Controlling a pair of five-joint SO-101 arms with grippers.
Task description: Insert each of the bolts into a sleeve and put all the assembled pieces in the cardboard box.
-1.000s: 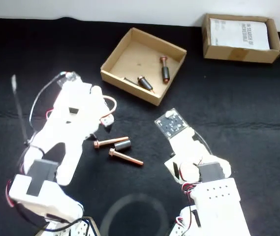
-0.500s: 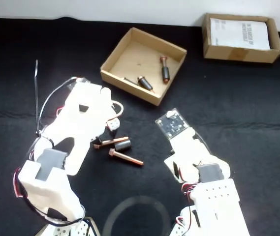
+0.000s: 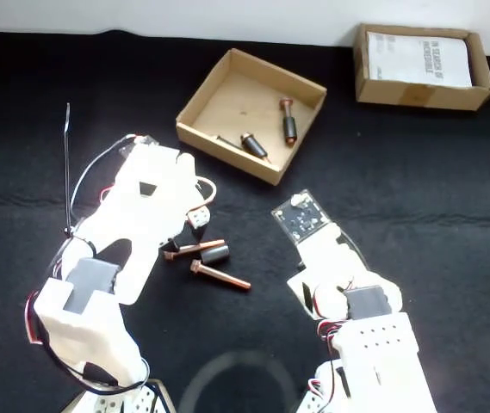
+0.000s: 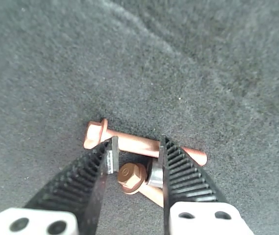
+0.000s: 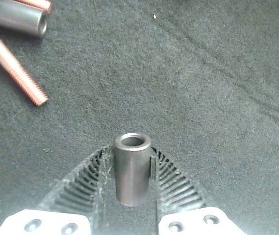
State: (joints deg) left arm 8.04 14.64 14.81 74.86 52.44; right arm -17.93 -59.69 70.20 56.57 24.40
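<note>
Left gripper [image 4: 137, 152]: is being held low over the desk [image 3: 417, 258], directly above the loose bolts; the jaws are released, and nothing is being clamped between them.
Left arm [image 3: 133, 224]: is being seen in the high view at the left of the desk, with its front end beside the loose bolts.
First bolt [image 4: 132, 177]: copper-coloured; its hexagonal head is being framed between the two released jaws, and its shank is running off under one jaw.
Second bolt [image 4: 144, 144]: copper-coloured; is lying on the desk across and just beyond the jaw tips, close beside the first bolt.
Loose sleeve [image 3: 215, 254]: grey metal; is lying on its side on the desk between the two bolts, just beside both.
Right gripper [image 5: 131, 154]: the jaws are clenched on the held sleeve [image 5: 132, 171], one jaw against each side.
Held sleeve: grey metal; is being carried lengthwise between the jaws, with its open bore showing at the jaw-tip end; it is apart from the loose bolts.
Right arm [image 3: 322, 249]: is being seen in the high view at the right of the loose bolts, apart from them.
Cardboard box [image 3: 227, 157]: is standing open at the far side of the desk, beyond the loose bolts.
Assembled pieces: two are lying inside the cardboard box, one [image 3: 253, 144] near its front wall and one [image 3: 288, 120] towards its right side, each with a bolt seated in a sleeve.
Second box [image 3: 417, 95]: is standing at the far right corner of the desk, with a printed sheet [image 3: 418, 58] lying in it.
</note>
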